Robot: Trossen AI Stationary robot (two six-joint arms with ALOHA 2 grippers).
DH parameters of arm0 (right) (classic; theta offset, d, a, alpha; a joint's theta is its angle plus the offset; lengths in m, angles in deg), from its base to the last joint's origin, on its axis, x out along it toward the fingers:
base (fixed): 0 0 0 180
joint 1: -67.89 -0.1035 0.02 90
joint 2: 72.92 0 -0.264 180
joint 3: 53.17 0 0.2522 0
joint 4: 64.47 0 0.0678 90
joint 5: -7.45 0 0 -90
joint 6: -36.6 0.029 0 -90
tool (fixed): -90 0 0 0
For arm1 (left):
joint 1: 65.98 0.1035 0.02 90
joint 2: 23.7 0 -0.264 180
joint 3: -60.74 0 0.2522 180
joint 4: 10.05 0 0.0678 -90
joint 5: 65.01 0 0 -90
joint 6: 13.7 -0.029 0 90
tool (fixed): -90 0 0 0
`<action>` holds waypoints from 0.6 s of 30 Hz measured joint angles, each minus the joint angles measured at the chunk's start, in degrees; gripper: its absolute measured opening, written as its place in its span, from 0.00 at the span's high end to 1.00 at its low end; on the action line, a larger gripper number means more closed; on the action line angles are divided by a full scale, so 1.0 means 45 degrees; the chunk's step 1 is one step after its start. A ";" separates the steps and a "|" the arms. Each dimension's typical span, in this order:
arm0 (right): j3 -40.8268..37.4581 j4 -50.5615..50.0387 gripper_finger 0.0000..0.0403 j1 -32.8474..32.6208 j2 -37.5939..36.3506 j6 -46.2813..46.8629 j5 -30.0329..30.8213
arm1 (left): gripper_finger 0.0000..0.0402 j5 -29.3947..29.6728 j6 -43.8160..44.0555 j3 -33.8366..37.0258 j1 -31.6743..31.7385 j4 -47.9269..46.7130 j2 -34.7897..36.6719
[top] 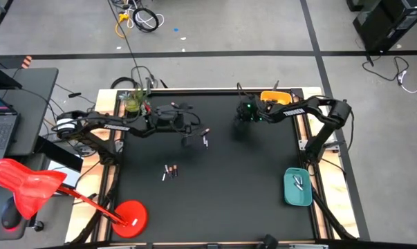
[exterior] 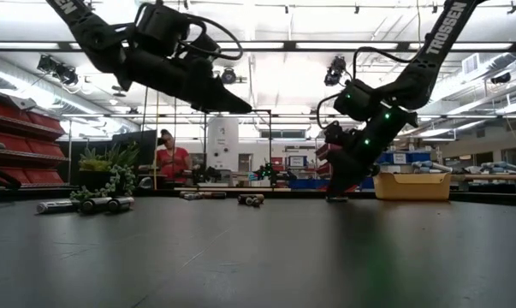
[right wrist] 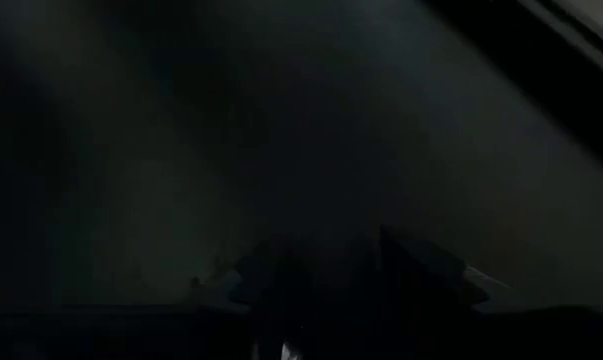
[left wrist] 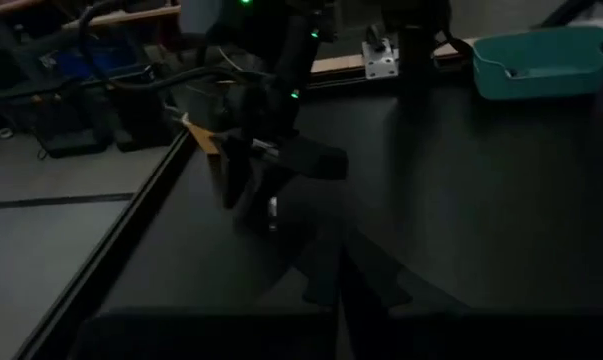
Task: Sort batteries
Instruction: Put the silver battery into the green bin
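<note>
Batteries lie loose on the black table (top: 215,200): a pair (top: 206,139) near the middle and a small cluster (top: 170,171) nearer the front, seen in the low view as batteries (exterior: 86,205) and batteries (exterior: 251,200). My left gripper (top: 193,130) hovers shut above the table, nearly level, beside the middle pair (exterior: 240,106). My right gripper (top: 240,126) slants down to the table at the far side (exterior: 338,195), near the yellow tray (top: 276,97). In the left wrist view its fingers (left wrist: 231,185) stand apart, with a small silvery battery (left wrist: 273,208) between them. My right gripper comes at the silvery battery (left wrist: 273,208) slanting down from the table's right. Its fingertips are down at the table around the battery. I cannot tell whether they touch it.
A teal tray (top: 297,188) with batteries in it sits at the table's right front edge. A green plant (top: 133,104) stands at the far left corner. A red stand (top: 128,216) is at the front left, on the black mat.
</note>
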 joint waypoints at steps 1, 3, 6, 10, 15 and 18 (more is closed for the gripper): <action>0.0000 0.0046 0.61 -0.0032 -0.0058 0.0058 0.0004 | 0.96 0.0051 0.0098 -0.0004 -0.0005 0.0034 0.0000; 0.0021 -0.0013 0.62 -0.0169 -0.0223 0.0113 0.0049 | 0.96 0.0061 0.0205 -0.0005 -0.0003 -0.0029 0.0000; 0.0029 -0.0558 0.62 -0.0441 -0.0690 0.0037 0.0044 | 0.96 0.0105 0.0230 -0.0005 -0.0046 -0.0091 0.0000; 0.0034 -0.2159 0.62 -0.0865 -0.1351 -0.0628 -0.0217 | 0.96 0.0103 0.0220 -0.0005 -0.0121 -0.0155 0.0000; 0.0034 -0.3656 0.62 -0.1756 -0.2008 -0.1648 -0.0097 | 0.96 0.0103 0.0177 -0.0005 -0.0136 -0.0221 -0.0005; 0.0034 -0.3867 0.61 -0.2122 -0.2071 -0.2041 -0.0097 | 0.96 0.0098 0.0172 -0.0005 -0.0136 -0.0155 -0.0005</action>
